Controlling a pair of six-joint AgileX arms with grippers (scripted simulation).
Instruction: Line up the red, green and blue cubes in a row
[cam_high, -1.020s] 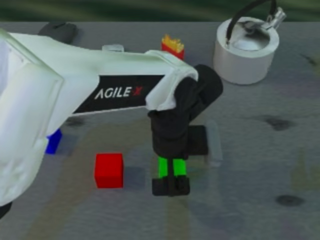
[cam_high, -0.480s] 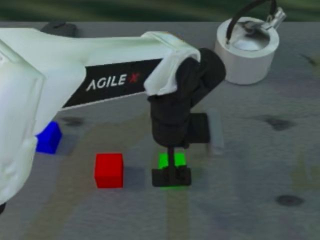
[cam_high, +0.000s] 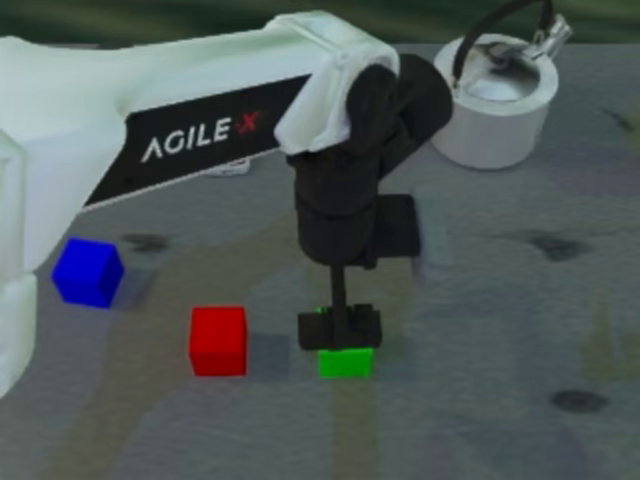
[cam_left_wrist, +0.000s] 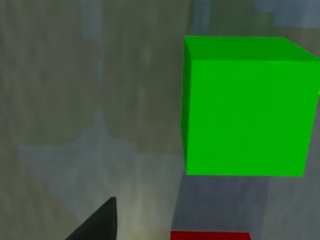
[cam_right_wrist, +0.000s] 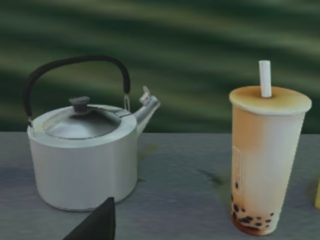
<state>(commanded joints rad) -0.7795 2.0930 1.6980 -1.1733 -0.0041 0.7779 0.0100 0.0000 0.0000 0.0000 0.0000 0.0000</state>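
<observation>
The green cube (cam_high: 346, 361) rests on the table, right of the red cube (cam_high: 218, 340) with a gap between them. The blue cube (cam_high: 88, 271) lies apart at the far left, farther back. My left gripper (cam_high: 340, 328) hovers open just behind and above the green cube, holding nothing. In the left wrist view the green cube (cam_left_wrist: 245, 107) fills the right side. Clear of it is one dark fingertip (cam_left_wrist: 97, 225), and the red cube's top edge (cam_left_wrist: 210, 235) shows past it. My right arm is outside the top view; one of its fingertips (cam_right_wrist: 97, 225) shows in its wrist view.
A white kettle (cam_high: 495, 95) with a black handle stands at the back right. The right wrist view shows that kettle (cam_right_wrist: 82, 160) and a bubble tea cup (cam_right_wrist: 267, 160) with a straw. The left arm's white link (cam_high: 180, 110) spans the back left.
The left gripper let go of the green cube, which now sits on the table. The gripper lifted and the arm swung back, uncovering the blue cube.
</observation>
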